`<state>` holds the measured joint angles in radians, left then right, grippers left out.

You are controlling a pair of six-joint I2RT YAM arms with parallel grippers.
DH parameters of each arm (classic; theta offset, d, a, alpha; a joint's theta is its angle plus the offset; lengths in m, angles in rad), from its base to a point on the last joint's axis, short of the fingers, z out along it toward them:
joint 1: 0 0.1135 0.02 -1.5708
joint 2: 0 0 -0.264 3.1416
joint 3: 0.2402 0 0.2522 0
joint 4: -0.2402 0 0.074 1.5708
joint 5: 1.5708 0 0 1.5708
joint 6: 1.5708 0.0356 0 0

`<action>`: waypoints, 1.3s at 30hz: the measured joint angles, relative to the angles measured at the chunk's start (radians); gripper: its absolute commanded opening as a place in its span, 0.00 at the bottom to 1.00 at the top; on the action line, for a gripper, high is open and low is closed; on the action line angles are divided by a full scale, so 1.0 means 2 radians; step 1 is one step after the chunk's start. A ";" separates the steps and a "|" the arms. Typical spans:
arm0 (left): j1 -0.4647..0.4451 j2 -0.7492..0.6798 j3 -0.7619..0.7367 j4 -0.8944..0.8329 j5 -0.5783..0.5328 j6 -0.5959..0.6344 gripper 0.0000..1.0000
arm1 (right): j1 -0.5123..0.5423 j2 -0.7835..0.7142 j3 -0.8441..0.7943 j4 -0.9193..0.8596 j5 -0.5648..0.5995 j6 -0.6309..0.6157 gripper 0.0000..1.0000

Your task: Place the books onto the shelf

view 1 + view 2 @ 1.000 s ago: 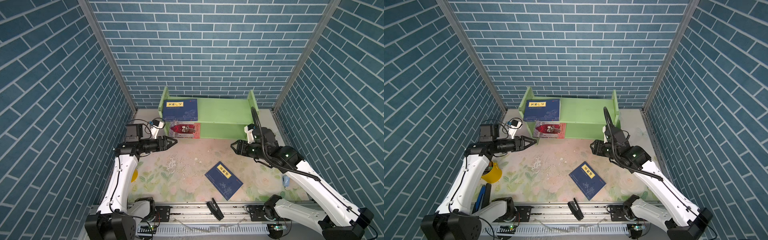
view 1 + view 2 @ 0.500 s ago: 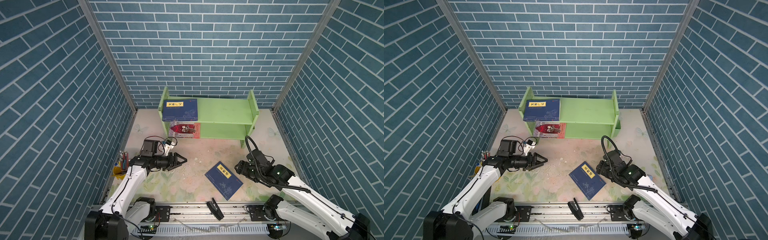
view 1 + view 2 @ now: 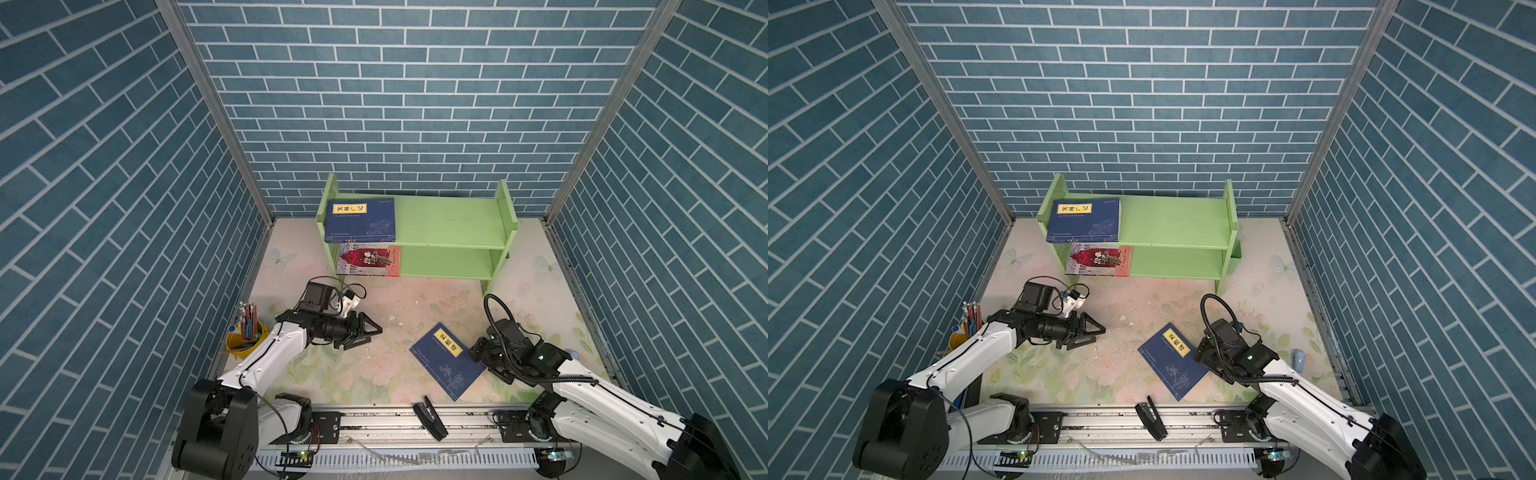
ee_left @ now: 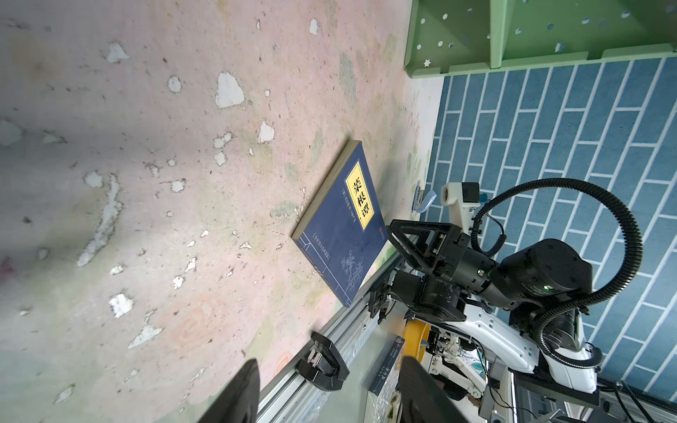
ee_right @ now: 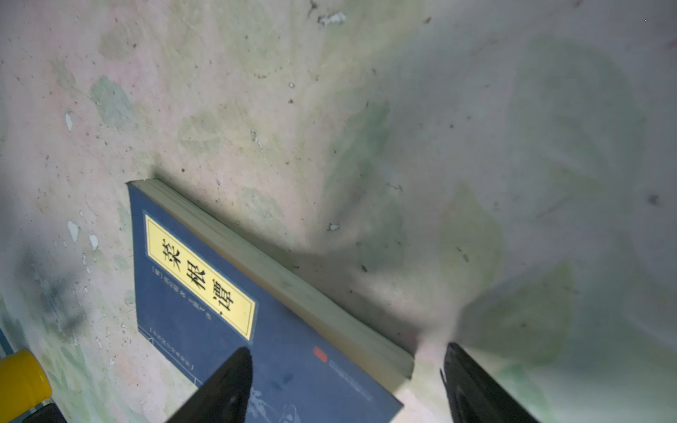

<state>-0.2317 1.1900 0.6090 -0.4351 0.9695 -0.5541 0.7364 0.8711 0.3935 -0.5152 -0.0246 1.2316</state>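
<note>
Blue brick-print walls close the cell; the worn floral mat [image 3: 353,374] is the work surface. Your right gripper [image 5: 348,349] stands wide and empty. One finger is over the cover of the loose blue book [image 5: 205,293], the other beyond its page edge, near a corner. This book lies flat on the mat, close to the front rail [image 3: 374,409].

Risks, as I judge them:
- If you close now, the outer finger prob. pushes the page edge, and the book slides or turns instead of being gripped.
- W/ a corner grip, only the cover or some pages may be caught, so it fans open or slips on the lift.
- A push toward the rail can send it off the mat.

Your left gripper [image 3: 372,334] is only part open, holds nothing, and is well apart from the book. On the green shelf [image 3: 449,224] the shelved blue book [image 3: 360,221] lies on the top tier and the red castle book [image 3: 369,260] on the lower one. If you come in low there, you may knock them.
</note>
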 measured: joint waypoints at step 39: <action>0.007 0.039 -0.021 -0.040 -0.080 -0.009 0.65 | 0.077 0.169 0.069 0.185 -0.054 -0.040 0.78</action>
<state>-0.2184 1.2690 0.5667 -0.5159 0.8101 -0.5720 0.8913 1.2095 0.5320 -0.1459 -0.1322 1.1515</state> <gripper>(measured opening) 0.648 0.779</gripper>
